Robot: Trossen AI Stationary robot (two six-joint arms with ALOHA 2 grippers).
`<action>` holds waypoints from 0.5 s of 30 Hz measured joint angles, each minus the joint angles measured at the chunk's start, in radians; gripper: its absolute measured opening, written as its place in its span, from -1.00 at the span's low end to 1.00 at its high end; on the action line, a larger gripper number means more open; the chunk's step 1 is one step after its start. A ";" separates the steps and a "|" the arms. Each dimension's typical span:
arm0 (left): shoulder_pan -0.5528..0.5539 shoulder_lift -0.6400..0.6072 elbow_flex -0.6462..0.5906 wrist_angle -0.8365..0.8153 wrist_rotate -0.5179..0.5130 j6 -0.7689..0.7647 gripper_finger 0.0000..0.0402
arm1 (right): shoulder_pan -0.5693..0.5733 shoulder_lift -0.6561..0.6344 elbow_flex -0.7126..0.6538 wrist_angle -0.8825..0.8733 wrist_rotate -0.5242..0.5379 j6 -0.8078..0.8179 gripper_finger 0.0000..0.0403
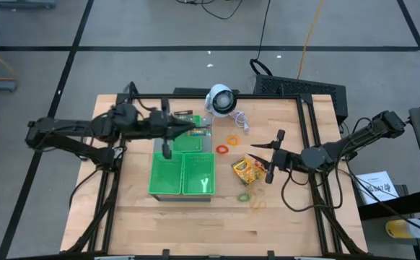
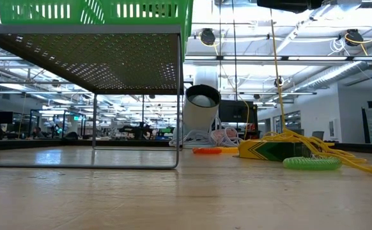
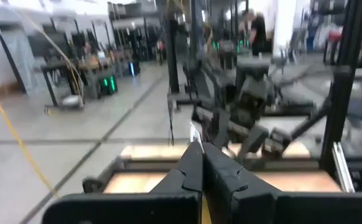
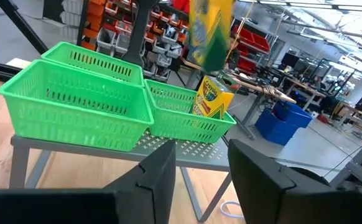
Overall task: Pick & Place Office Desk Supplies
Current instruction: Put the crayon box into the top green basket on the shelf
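hovering over the table's right side, right gripper [image 1: 266, 165] stands part open and empty beside crayon box [image 1: 247, 170]; left gripper [image 1: 168, 134] pinched closed above green trays [image 1: 182, 174], another crayon box [image 4: 213, 97] standing in 1.

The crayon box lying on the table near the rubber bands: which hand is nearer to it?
Right. The right hand is just beside the crayon box, empty and open. The left hand is across the table, shut, over the green trays.
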 joint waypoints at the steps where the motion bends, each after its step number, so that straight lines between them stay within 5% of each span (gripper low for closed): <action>1: 0.004 -0.020 -0.026 0.031 0.001 0.002 -1.00 | 0.000 0.000 0.000 0.000 0.000 0.000 -0.33; 15: 0.148 -0.181 -0.353 0.242 0.006 -0.102 -1.00 | 0.000 0.000 0.000 0.001 0.000 -0.004 -0.35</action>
